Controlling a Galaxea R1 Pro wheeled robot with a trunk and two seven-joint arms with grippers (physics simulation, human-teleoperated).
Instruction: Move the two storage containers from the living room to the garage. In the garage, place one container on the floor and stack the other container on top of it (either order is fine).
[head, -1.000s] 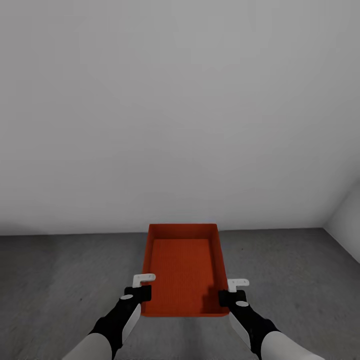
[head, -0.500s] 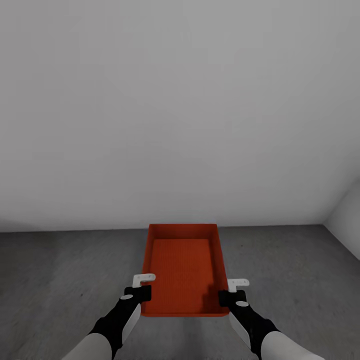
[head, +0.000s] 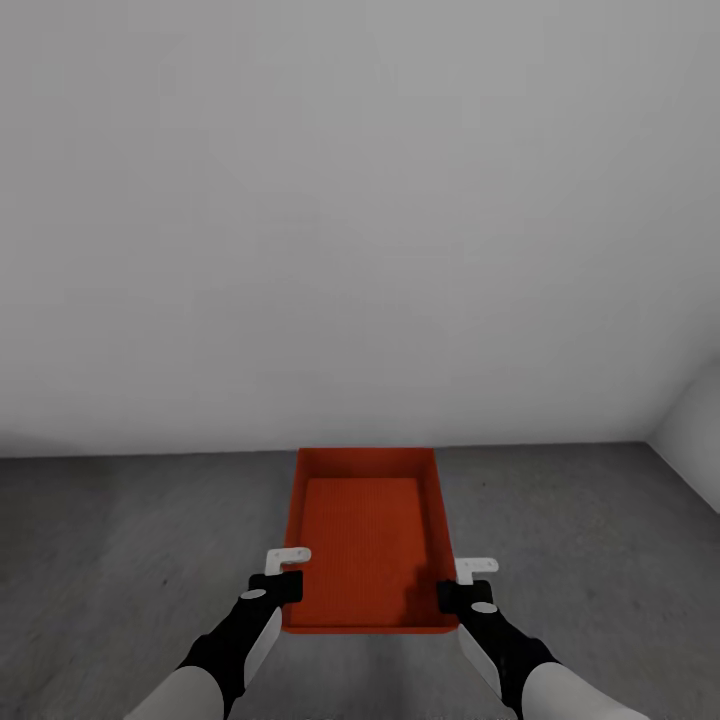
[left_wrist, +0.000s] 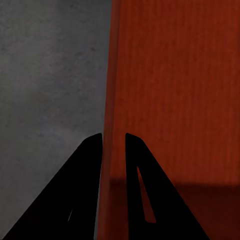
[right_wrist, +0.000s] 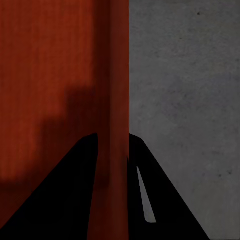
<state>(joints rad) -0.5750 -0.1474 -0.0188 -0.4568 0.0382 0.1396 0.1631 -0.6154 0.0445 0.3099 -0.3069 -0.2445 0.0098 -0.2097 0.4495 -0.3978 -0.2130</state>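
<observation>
The robot holds one red-orange container (head: 366, 540) out in front, at 12 o'clock from its body, w/ both arms. The left gripper (head: 285, 572) pinches the box's left wall near the close corner, at about 10 o'clock; in the left wrist view the thin wall (left_wrist: 112, 150) sits right between the two dark fingers (left_wrist: 85, 190). The right gripper (head: 468, 583) pinches the right wall at about 2 o'clock – same thing in the right wrist view, wall (right_wrist: 116, 150) squeezed between the fingers (right_wrist: 145, 195).

Under the box is the dark grey floor (head: 120, 560), and a plain white wall (head: 360, 220) stands ahead. So this looks like the garage.

What changed: the line where wall meets floor has slid up a little in the head view since a sec ago, while box and hands stay put in the picture. That means the camera moved – prob. the robot bending or lowering its torso. The box looks empty, and I see no 2nd box here, so I think this one goes down on the floor first.
</observation>
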